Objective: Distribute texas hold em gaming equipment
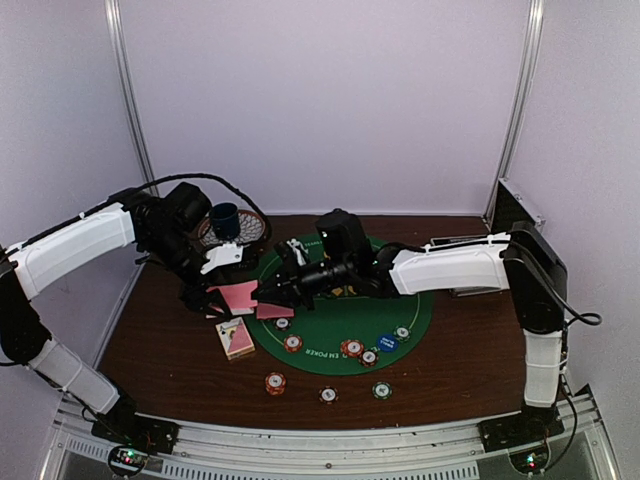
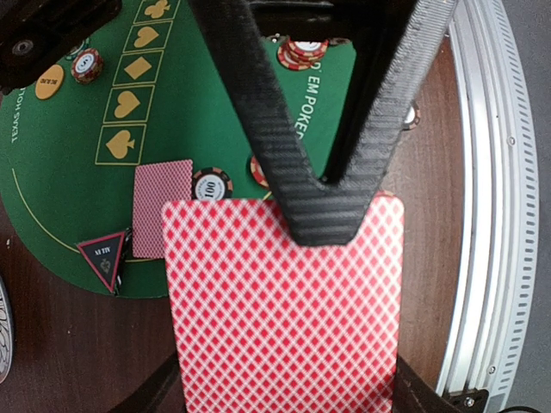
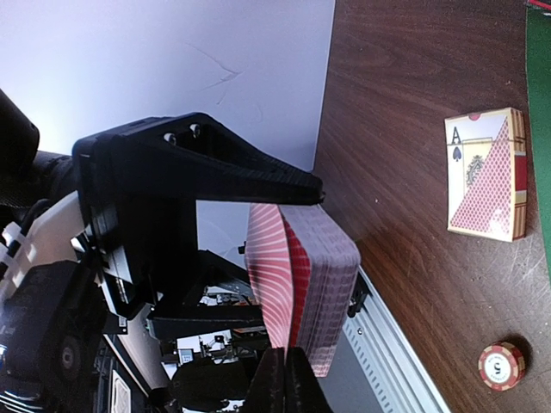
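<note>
One card (image 2: 162,206) lay at the mat's (image 1: 405,300) nine o'clock edge. The left gripper (image 2: 331,225) clenched the deck (image 2: 284,318), and the right gripper (image 3: 284,387) apparently pinched its top card (image 3: 274,284). Most dealing looked undone.

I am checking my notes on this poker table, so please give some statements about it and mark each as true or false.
1. The left jaws hold a card. True.
2. The card box lies on the green mat. False: it lies on the brown table, beside the mat.
3. The right jaws hold a deck. True.
4. The cup stands on the mat. False: it stands on a saucer at the table's far left.
</note>
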